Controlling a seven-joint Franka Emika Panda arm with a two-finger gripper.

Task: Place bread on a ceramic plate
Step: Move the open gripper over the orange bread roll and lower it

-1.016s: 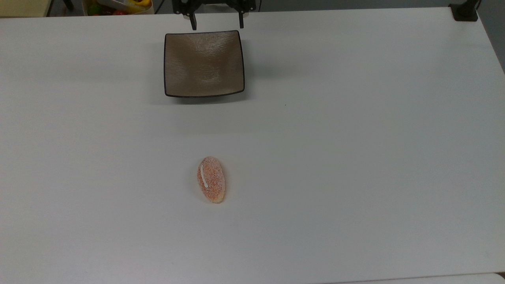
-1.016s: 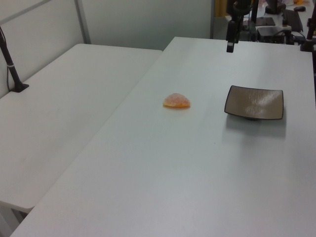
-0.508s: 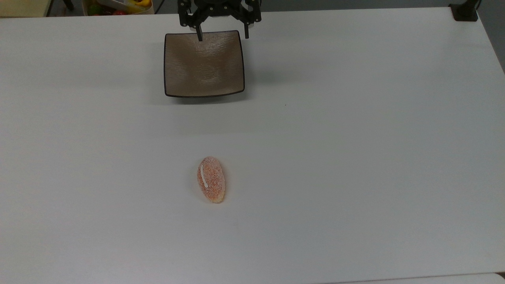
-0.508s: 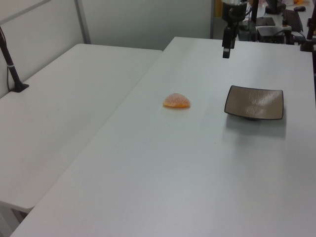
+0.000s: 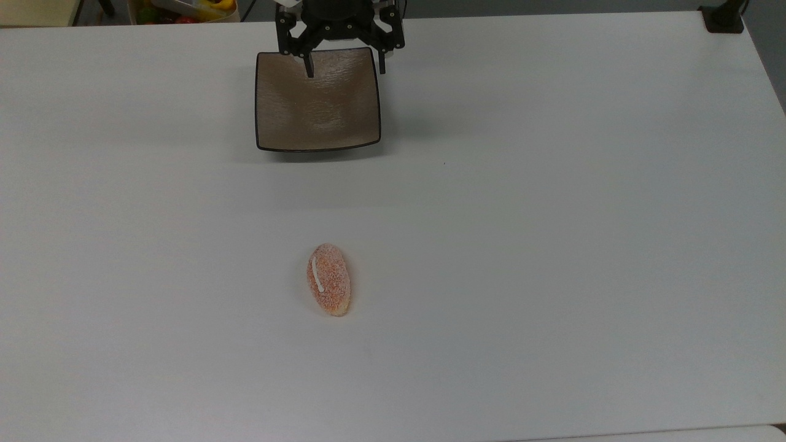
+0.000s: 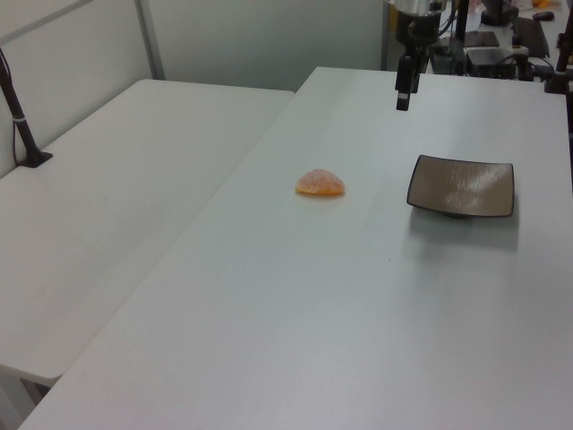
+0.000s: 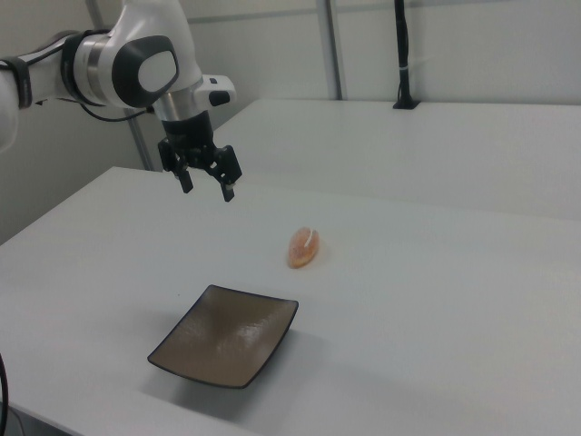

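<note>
The bread (image 5: 328, 280), a small oval orange-pink roll with a thin white stripe, lies on the white table in the lower middle of the top view. It also shows as the bread (image 6: 320, 184) and the bread (image 7: 304, 247). The ceramic plate (image 5: 319, 110), square and glossy brown with a dark rim, sits bare near the table's far edge, with nothing on the plate (image 6: 461, 185) (image 7: 227, 334). My gripper (image 5: 346, 70) hangs open and empty, well above the table, over the plate's far edge in the top view. In the side views the gripper (image 6: 403, 98) (image 7: 208, 191) is far from the bread.
A second white table (image 6: 107, 206) adjoins on the left view's left, with a black post (image 6: 22, 125) clamped to it. A black clamp (image 5: 724, 18) sits at the table's far right corner in the top view. A bin of colourful items (image 5: 184, 9) stands beyond the far edge.
The open gripper has come from the table's far edge to over the plate's far rim, moving toward the bread. Bread and plate have not moved.
</note>
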